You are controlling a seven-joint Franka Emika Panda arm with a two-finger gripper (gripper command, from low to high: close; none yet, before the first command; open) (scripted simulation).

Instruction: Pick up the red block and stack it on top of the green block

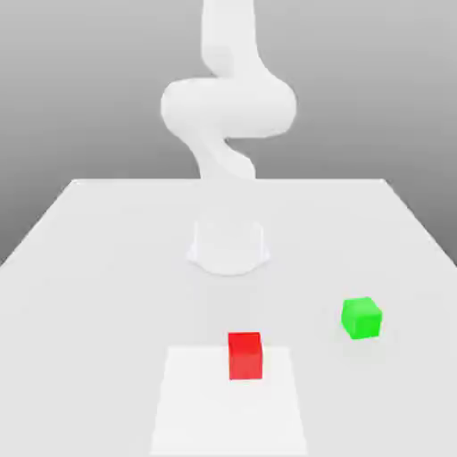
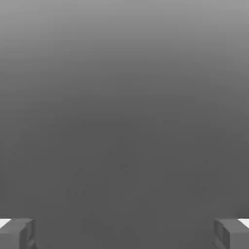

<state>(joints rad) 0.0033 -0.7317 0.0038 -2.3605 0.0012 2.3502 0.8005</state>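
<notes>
White table (image 1: 107, 268) in the exterior view, with a brighter white rectangular patch (image 1: 196, 411) on its near part. Red block (image 1: 245, 355) resting on the far edge of that patch, upright and flat on the surface, nothing touching it. Green block (image 1: 361, 318) resting on the bare table, toward the exterior view's right of the red block and slightly farther back, well apart from it, turned a little so that two side faces show. White arm (image 1: 228, 103) rising from a round base (image 1: 228, 248) behind both blocks, near mid-table, curling upward and out of the top of the exterior view. In the hand view, gripper (image 2: 124, 233) spread wide: two grey fingertips (image 2: 17, 233) at opposite sides of the picture, a broad gap between them, nothing held. Plain grey background beyond the fingertips. Both blocks on the table surface, unstacked.
</notes>
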